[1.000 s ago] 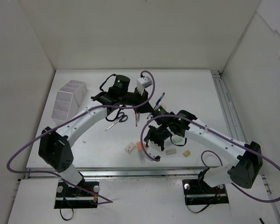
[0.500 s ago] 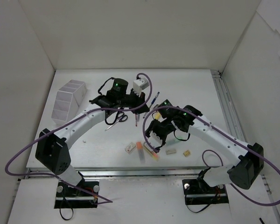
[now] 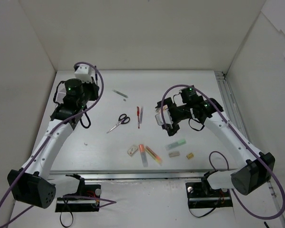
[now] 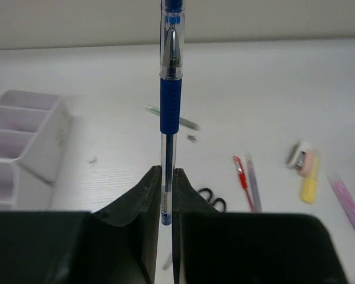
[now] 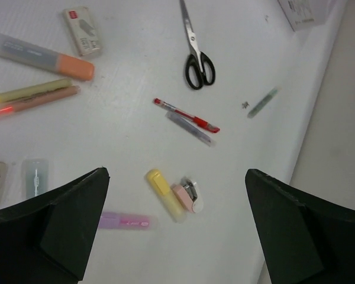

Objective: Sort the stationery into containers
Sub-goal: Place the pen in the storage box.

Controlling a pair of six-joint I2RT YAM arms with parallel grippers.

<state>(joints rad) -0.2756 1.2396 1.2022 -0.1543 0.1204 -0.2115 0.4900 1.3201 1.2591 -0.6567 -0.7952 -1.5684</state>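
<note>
In the left wrist view my left gripper (image 4: 167, 171) is shut on a blue pen (image 4: 168, 106), which sticks out forward past the fingertips. The white divided organiser (image 4: 29, 139) lies below it to the left. In the top view that arm hides the organiser. My right gripper (image 5: 176, 173) hangs open and empty above a yellow highlighter (image 5: 164, 194), a small pink item (image 5: 189, 195) and a purple highlighter (image 5: 123, 221). Further out lie the scissors (image 5: 195, 50) and a red pen (image 5: 186, 115).
Near the table's front edge lie an orange highlighter (image 3: 142, 153), a green highlighter (image 3: 175, 144), thin yellow and pink pens (image 3: 153, 155) and small erasers (image 3: 132, 150) (image 3: 174, 154) (image 3: 190, 155). A small greenish piece (image 3: 120, 94) lies toward the back. White walls enclose the table.
My left arm swung from the table's middle to the far left, carrying the blue pen. My right gripper opened wide and moved from the front items back toward the middle.
</note>
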